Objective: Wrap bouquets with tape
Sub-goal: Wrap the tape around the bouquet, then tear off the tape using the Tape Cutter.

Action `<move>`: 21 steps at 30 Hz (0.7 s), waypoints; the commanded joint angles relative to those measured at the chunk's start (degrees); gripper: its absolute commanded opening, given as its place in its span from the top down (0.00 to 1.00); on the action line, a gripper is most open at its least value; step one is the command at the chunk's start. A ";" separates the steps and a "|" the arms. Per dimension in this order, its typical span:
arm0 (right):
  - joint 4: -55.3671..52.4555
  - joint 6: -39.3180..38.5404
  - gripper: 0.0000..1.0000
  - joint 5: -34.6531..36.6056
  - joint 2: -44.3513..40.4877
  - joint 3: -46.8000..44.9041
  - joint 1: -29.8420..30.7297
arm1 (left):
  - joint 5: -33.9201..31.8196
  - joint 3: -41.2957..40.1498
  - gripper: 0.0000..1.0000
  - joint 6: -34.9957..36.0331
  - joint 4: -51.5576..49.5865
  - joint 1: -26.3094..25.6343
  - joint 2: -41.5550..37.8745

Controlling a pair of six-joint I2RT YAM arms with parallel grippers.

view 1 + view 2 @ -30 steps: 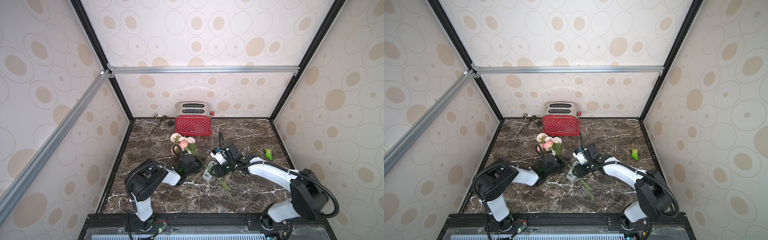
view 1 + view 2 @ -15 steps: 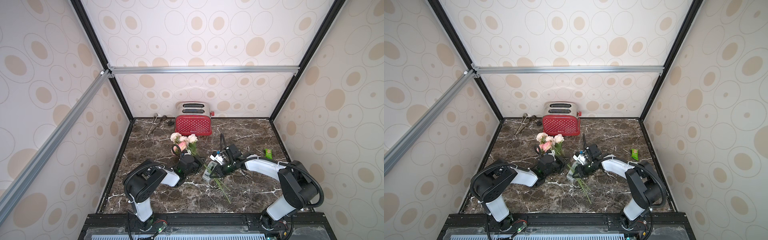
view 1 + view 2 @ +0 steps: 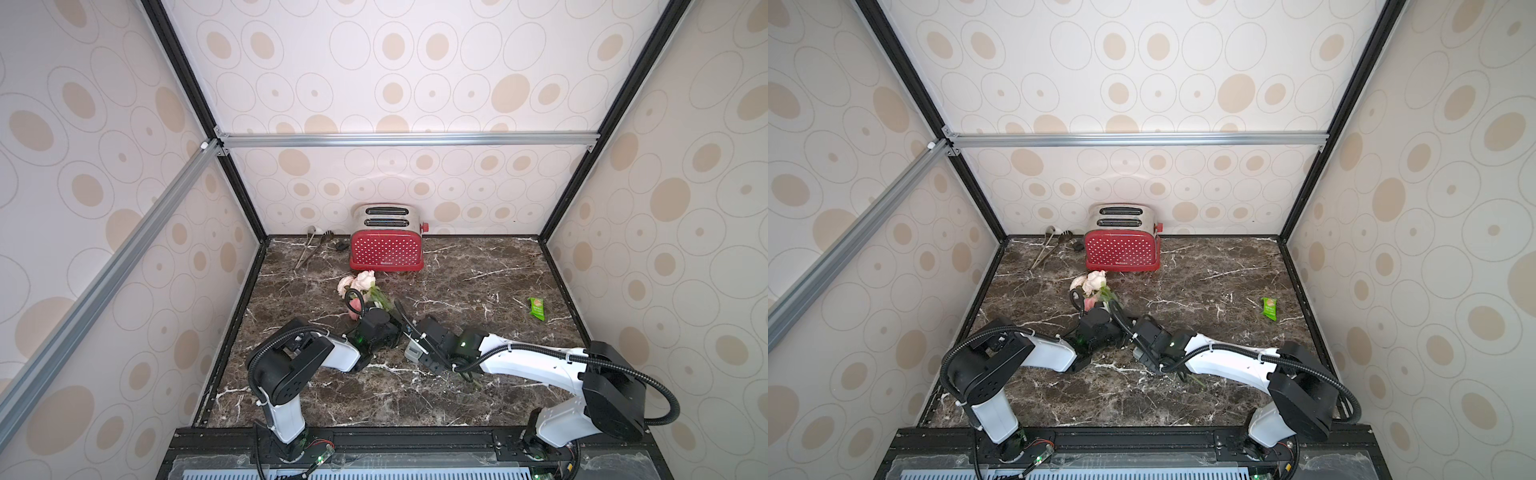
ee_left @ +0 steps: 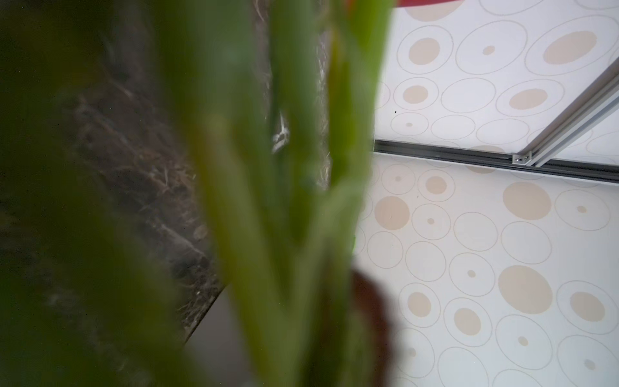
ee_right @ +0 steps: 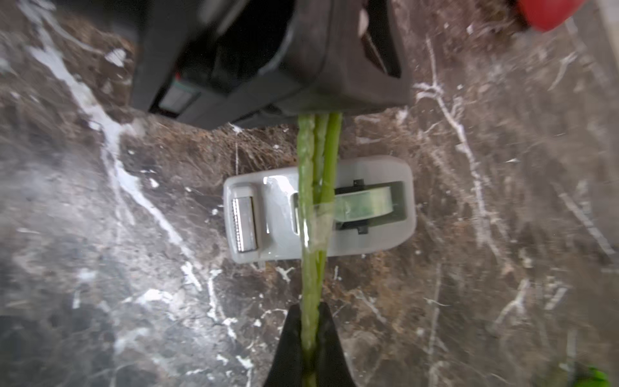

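The bouquets are one bunch of pink and cream flowers (image 3: 360,284) (image 3: 1093,282) lying on the dark marble table left of centre, with long green stems (image 5: 315,201) running toward the front right. The grey-white tape dispenser (image 3: 412,354) (image 3: 1137,353) (image 5: 268,214) sits under the stems. A clear strip from its roll (image 5: 361,204) wraps round them. My left gripper (image 3: 392,332) is shut on the stems near the flowers; blurred stems (image 4: 284,201) fill its wrist view. My right gripper (image 3: 424,353) (image 5: 310,321) is shut on the stems past the dispenser.
A red dotted toaster (image 3: 386,249) stands at the back wall, with metal tongs (image 3: 311,249) to its left. A green snack packet (image 3: 536,308) lies at the right. The enclosure's walls close in on three sides.
My right gripper has closed on the stems and its arm has shifted left, toward the left gripper. The left gripper loosened briefly and is shut again.
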 commanded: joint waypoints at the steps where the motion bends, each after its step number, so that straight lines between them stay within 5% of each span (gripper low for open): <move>1: 3.24 -5.41 0.95 9.74 -0.57 -0.68 3.49 | 0.59 1.87 1.00 -0.57 0.74 0.10 0.32; 4: 1.75 -2.33 0.57 7.30 -0.03 0.00 3.05 | -0.15 0.36 1.00 -0.75 2.33 0.10 -0.44; 9: -1.15 2.06 0.48 -1.13 -1.39 0.86 0.74 | -1.22 -2.39 1.00 1.19 0.38 0.05 -3.88; 14: -1.19 6.88 0.41 -20.31 -6.78 1.12 -7.34 | -2.44 -5.78 1.00 1.51 -0.71 -0.49 -6.73; 18: 0.11 9.13 0.39 -25.21 -6.50 2.27 -10.83 | -3.18 -6.62 1.00 1.24 -0.91 -1.33 -7.44; 21: -2.40 9.48 0.47 -25.87 -1.45 6.53 -11.31 | -3.71 -6.70 1.00 0.97 -1.09 -2.00 -7.42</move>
